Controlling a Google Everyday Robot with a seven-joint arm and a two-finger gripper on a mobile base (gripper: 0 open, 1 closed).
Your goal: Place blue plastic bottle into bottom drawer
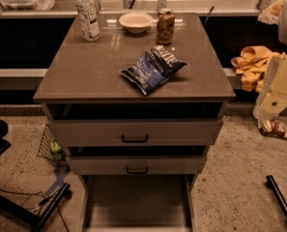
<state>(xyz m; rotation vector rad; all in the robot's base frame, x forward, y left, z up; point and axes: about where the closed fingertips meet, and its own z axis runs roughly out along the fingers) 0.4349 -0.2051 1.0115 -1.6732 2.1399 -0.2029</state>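
Observation:
The blue plastic bottle [87, 14] stands upright at the back left corner of the cabinet's top; it is clear, with a white cap and a printed label. The bottom drawer [137, 204] is pulled out below the two upper drawers, and its pale floor is bare. My arm [280, 83] comes down at the right edge of the view. My gripper [274, 128] hangs high beside the cabinet's right side, above the floor. It is far from the bottle and holds nothing that I can see.
On the top also stand a white bowl [136, 21], a brown drink can [165, 26] and a blue chip bag [152, 68]. The two upper drawers [135, 132] are slightly open. A yellow cloth [253, 64] lies to the right. A wire basket [51, 146] and cables are on the floor at left.

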